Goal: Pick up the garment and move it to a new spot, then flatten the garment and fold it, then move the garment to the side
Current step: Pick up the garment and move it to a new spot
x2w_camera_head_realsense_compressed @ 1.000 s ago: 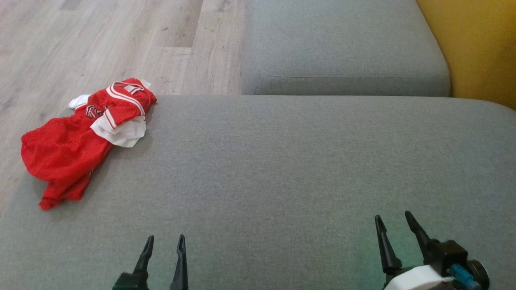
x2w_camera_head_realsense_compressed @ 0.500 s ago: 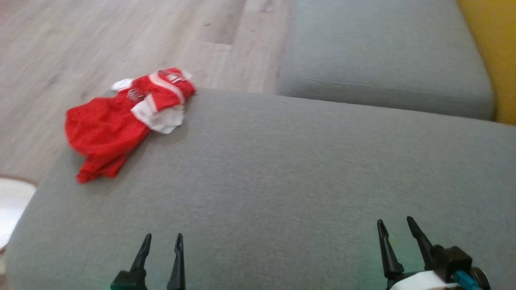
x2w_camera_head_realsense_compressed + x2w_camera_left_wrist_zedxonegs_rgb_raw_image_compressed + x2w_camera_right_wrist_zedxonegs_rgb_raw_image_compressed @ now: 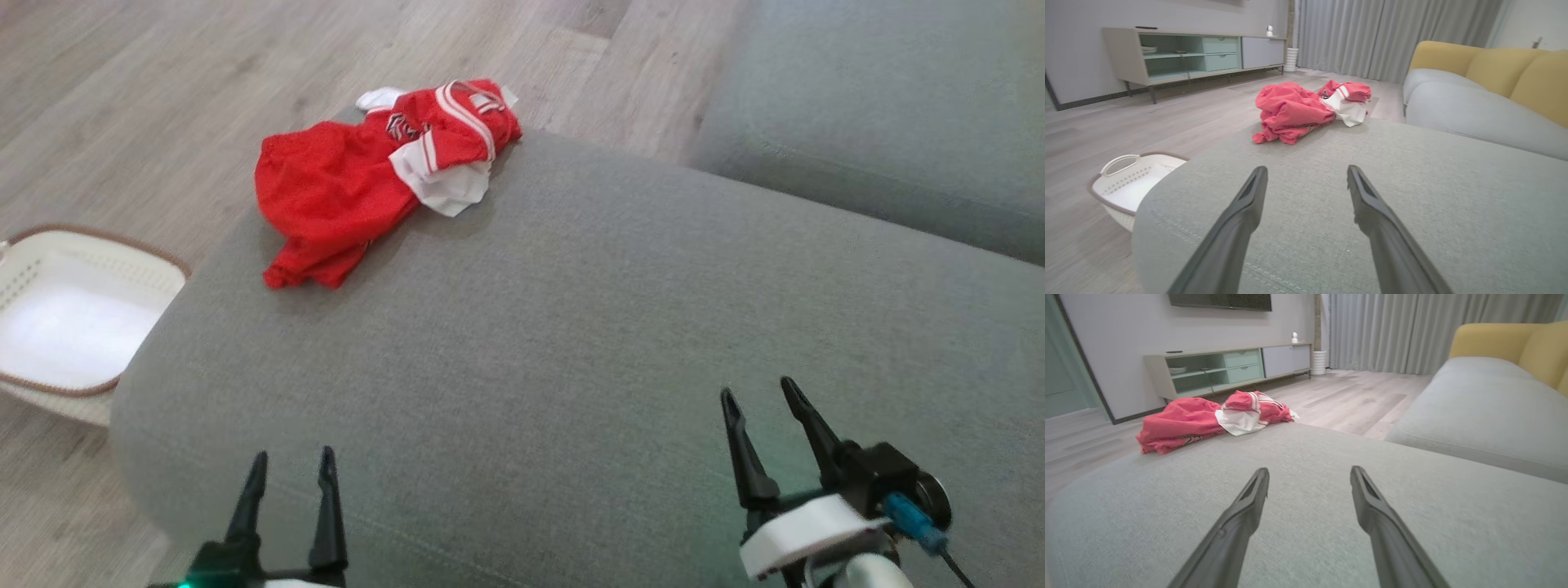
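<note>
Red-and-white jersey (image 3: 351,175), crumpled, at the far left corner of the grey sofa cushion (image 3: 571,327), long axis running near-left to far-right, well ahead of both empty, spread-fingered grippers, left gripper (image 3: 294,452) nearer than right gripper (image 3: 755,386).

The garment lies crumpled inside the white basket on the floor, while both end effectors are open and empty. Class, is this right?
Wrong in one respect: the head view shows the garment crumpled on the grey cushion's far corner, not inside the basket on the floor. The left end effector and right end effector are open and empty.
</note>
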Available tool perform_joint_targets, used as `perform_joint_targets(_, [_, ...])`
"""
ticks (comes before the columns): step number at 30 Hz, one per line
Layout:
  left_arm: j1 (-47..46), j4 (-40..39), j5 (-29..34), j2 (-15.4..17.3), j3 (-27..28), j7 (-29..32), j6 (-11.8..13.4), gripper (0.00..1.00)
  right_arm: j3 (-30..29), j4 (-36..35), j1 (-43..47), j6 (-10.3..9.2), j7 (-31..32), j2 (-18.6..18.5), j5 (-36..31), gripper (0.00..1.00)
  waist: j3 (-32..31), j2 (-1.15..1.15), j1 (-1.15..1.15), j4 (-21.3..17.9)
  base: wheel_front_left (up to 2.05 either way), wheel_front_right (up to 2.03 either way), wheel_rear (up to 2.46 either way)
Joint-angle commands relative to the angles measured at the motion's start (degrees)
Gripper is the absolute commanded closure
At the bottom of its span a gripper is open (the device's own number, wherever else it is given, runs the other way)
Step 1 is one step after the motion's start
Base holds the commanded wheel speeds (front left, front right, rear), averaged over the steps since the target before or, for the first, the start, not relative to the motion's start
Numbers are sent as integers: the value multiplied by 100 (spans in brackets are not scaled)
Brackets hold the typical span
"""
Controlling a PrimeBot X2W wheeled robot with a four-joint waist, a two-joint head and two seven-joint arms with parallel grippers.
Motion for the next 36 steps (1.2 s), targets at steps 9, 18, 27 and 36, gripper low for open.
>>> perform_joint_targets(9, [-114, -383, -154, -55, 448, -238, 223, 0, 462, 3, -710, 44, -77, -52, -102, 0, 348, 0, 0, 267, 0, 0, 0])
perform_joint_targets(18, [-427, -670, -123, 648, 903, -59, 223, 0, 350, -143, -762, 44, -77, -52, -164, 0, 504, 0, 0, 414, 0, 0, 0])
perform_joint_targets(27, [-1992, -1072, -154, 1775, 1271, 852, -188, 0, -397, -837, -504, 44, 134, -52, -543, 0, 864, 0, 0, 417, 0, 0, 0])
perform_joint_targets(36, [-4184, 124, -729, 2357, 1603, 1430, -632, 0, -536, -1937, -663, 44, 944, -52, -1305, 0, 1888, 0, 0, -295, 0, 0, 0])
